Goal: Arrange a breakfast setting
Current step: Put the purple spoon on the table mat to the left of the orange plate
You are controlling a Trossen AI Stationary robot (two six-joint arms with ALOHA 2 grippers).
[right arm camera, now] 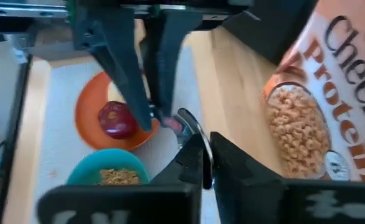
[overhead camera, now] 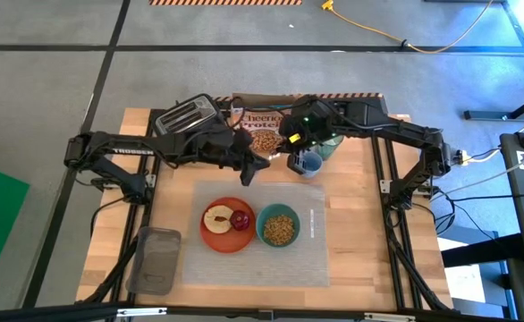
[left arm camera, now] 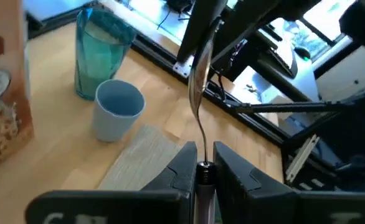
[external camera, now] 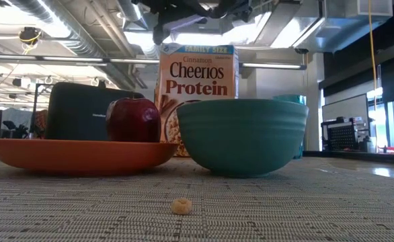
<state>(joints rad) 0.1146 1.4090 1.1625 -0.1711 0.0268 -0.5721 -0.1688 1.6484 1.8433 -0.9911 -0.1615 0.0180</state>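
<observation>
My left gripper (overhead camera: 260,166) and my right gripper (overhead camera: 291,152) meet above the table's far middle, both shut on one silver spoon (left arm camera: 199,93). On the pale ribbed placemat (overhead camera: 316,259) stand the orange plate (overhead camera: 215,236) with the cut apple half (overhead camera: 216,217) and the red apple (overhead camera: 241,219), and the teal bowl (overhead camera: 279,226) holding cereal. A silver piece of cutlery (overhead camera: 312,222) lies to the right of the bowl. The green tumbler (left arm camera: 98,53) stands on the wood behind the mat. My left gripper pinches the spoon's thin handle end (left arm camera: 202,163) between its two fingers. The spoon runs straight on from the fingers toward the other gripper, clear of the table. My right gripper pinches the spoon's other, wider end (right arm camera: 190,124) between its fingers, opposite my left gripper's fingers (right arm camera: 151,99). The spoon is held in the air between the two grippers.
A grey-blue cup (overhead camera: 309,164) stands beside the tumbler. The Cheerios box (overhead camera: 262,130) and the black toaster (overhead camera: 186,114) stand at the far edge. A grey tray (overhead camera: 155,259) lies near left. One loose cereal ring (external camera: 180,206) lies on the mat.
</observation>
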